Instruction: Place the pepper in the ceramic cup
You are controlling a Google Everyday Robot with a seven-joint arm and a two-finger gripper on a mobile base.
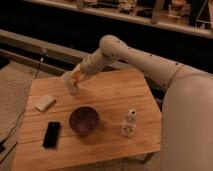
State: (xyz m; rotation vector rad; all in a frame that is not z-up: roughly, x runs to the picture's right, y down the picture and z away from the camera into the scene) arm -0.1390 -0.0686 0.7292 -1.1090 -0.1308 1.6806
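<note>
pepper (pixel 75 76) was only an orange speck at the gripper (pixel 71 82) tip, jaws closed on it, shape unreadable. ceramic cup (pixel 69 88) was the pale shape right under the tip, far-left part of the wooden table (pixel 115 92), partly covered, rim hard to separate from the gripper. purple bowl (pixel 83 120) nearer the front, white bottle (pixel 129 122) beside it, black phone (pixel 51 134) and pale pad (pixel 45 103) at left. arm cut off at the right edge
</note>
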